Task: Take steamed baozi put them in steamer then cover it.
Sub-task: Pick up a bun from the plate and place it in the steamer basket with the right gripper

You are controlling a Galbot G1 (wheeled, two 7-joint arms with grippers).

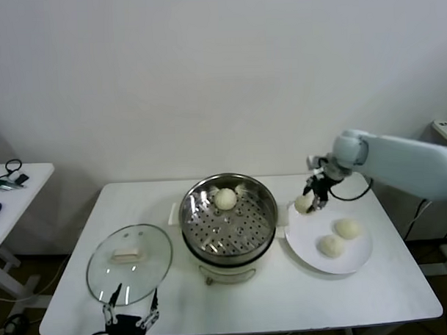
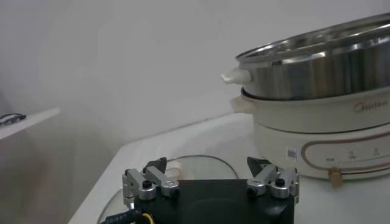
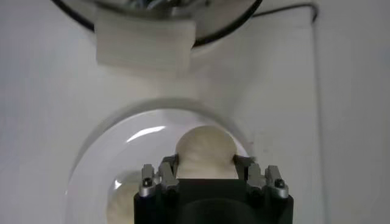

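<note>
The right pincer (image 1: 310, 197) is clamped on a baozi (image 1: 304, 203) at the plate's (image 1: 355, 262) near-steamer edge, already lifted well clear, with the steamer (image 1: 229, 219) just to its left, while the left pincer (image 1: 130, 315) waits wide by the cover (image 1: 129, 263).

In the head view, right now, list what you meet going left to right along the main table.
Cover → steamer → right gripper shut on a baozi → white plate.
</note>
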